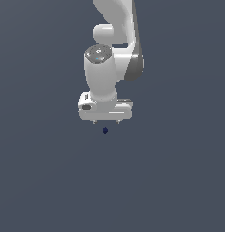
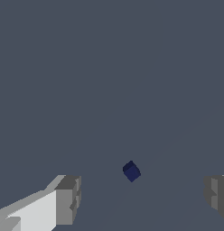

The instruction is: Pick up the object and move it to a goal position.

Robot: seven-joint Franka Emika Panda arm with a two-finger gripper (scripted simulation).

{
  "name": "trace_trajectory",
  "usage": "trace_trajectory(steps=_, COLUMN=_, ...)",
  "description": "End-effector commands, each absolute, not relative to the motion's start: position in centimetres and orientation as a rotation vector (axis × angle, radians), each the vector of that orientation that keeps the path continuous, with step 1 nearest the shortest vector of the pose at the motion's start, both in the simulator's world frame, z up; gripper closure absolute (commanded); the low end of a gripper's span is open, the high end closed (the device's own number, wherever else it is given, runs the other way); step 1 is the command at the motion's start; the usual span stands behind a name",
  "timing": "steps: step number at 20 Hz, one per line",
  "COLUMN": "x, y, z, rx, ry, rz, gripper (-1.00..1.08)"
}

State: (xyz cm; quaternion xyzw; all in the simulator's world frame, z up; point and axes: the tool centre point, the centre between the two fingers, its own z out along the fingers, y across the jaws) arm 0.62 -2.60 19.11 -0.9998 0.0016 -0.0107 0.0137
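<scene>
1. The white gripper (image 1: 106, 121) is pointing down, fingers (image 2: 68, 198) spread wide, holding nothing.
2. The dark blue object (image 1: 105, 130) is lying just below the fingertips, untouched.
3. No writing is showing.

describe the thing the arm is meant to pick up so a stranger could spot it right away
Find the white robot arm over the plain grey floor and follow it down to its pincer, whose fingers are spread wide. Just below it in the exterior view sits the object, a tiny dark navy-blue lump. It is the only loose, coloured thing there, far smaller than the pincer.
</scene>
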Motion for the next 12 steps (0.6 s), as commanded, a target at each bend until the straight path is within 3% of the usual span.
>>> trace_trajectory(steps=1, x=0.5, y=-2.6, z=18.9, rx=-3.113, ry=0.025, rz=-0.032, gripper=-0.92)
trace_trajectory(steps=12, x=-0.5, y=-2.7, z=16.1, rx=-3.097, ry=0.296, rz=-0.020, gripper=-0.92)
